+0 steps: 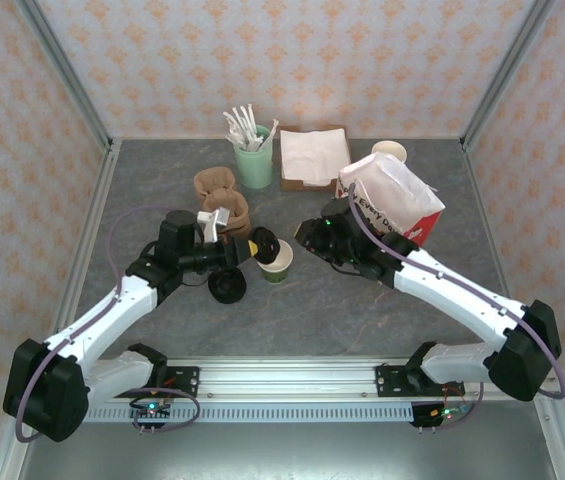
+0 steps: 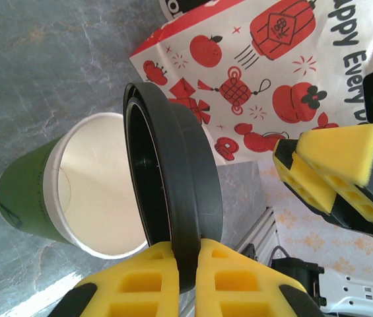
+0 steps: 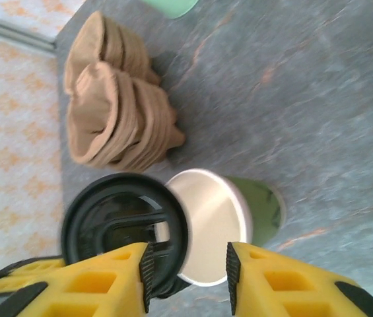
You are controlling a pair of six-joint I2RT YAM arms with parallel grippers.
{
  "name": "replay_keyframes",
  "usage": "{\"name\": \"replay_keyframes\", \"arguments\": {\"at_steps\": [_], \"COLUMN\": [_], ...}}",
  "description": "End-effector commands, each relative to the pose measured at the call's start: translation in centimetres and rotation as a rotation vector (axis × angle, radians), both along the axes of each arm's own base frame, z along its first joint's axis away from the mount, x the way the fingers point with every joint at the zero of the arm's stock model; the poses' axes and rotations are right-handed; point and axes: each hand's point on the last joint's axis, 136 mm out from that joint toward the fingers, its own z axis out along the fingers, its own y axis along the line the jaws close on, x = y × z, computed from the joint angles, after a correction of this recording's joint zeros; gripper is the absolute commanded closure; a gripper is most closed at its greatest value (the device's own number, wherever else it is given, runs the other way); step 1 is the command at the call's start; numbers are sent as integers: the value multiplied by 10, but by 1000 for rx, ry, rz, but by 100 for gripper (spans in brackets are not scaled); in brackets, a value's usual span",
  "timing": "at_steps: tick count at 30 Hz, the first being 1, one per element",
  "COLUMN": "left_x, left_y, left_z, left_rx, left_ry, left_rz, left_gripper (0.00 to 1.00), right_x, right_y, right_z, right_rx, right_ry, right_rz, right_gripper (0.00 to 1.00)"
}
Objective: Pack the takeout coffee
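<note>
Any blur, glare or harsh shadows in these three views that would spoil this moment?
Top external: even light, sharp, only soft shadows on the table. Left wrist: black lid and green cup crisp, with a bright glare streak on the table at lower left. Right wrist: soft throughout, the brown cardboard sleeves and table grain smeared, perhaps by motion.

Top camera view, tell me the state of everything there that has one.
cup, upright, uncovered, empty
lid, off the cup, pinched on edge
left end effector, shut on lid
right end effector, open, holding nothing
paper bag, standing
</note>
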Motion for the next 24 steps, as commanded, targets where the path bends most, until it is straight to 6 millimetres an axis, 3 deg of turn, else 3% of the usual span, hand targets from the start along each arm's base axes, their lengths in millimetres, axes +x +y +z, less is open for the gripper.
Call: {"name": "replay_keyframes", "arguments": {"at_steps": [1, 8, 14, 24], "left_x": [1, 3, 5, 5], "left_y": [-2, -3, -7, -6], "left_z": [4, -7, -16, -26], "left_rx": [-26, -26, -42, -25], "left_ry": [-23, -7, 13, 45], "left_rz": [-21, -18, -30, -33], "left_gripper": [90, 90, 88, 78], "right_x": [0, 8, 21, 31], "right_y": [22, 38, 33, 28], "right_z": [3, -10, -20, -39], "right_rx": [72, 93, 68, 30], "right_ry": [9, 13, 17, 46], "right_rz": [38, 66, 37, 13], "right_gripper": [63, 58, 50, 47]}}
